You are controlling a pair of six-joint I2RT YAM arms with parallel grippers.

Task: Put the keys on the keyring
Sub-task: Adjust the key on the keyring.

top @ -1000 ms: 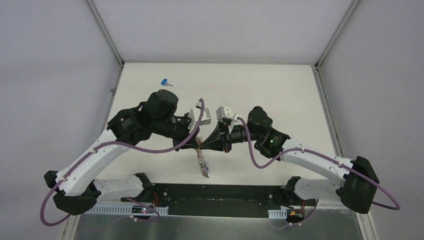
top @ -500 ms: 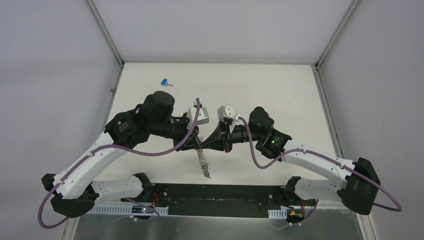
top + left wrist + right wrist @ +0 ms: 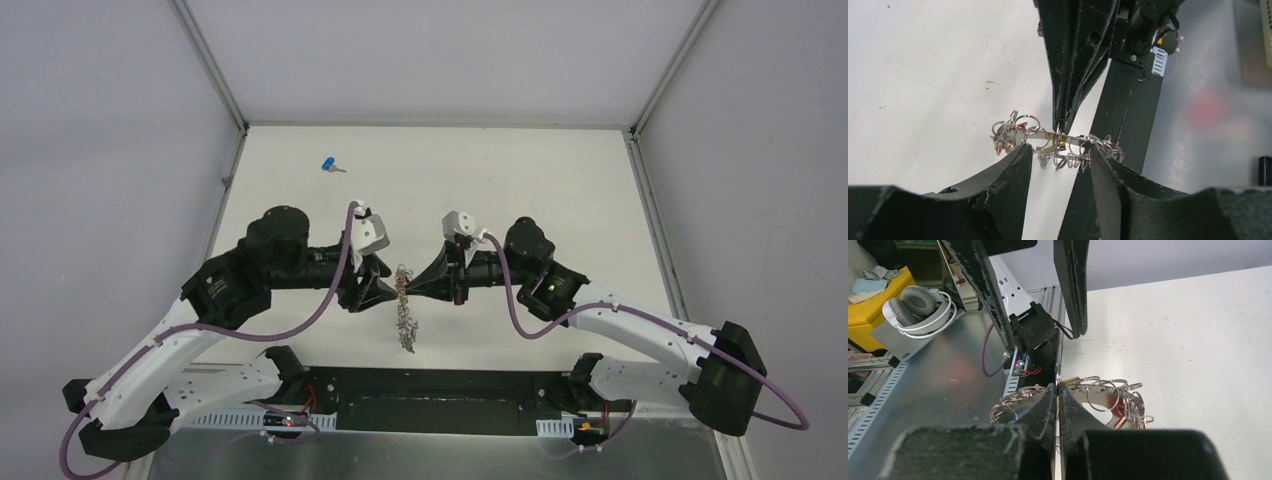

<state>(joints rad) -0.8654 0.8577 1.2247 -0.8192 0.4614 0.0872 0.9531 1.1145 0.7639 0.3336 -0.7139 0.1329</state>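
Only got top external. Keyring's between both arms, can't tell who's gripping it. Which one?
Observer: Right jaws. Left wrist view shows them shut on the band of the large grey metal keyring.
Operator: Left jaws?
Observer: Open, just short of the ring, clamping nothing.
Operator: Coloured heads on it?
Observer: A small red-headed key hangs at one end.

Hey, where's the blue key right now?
In the top view, the blue key lies alone on the table, near the back, left of centre.
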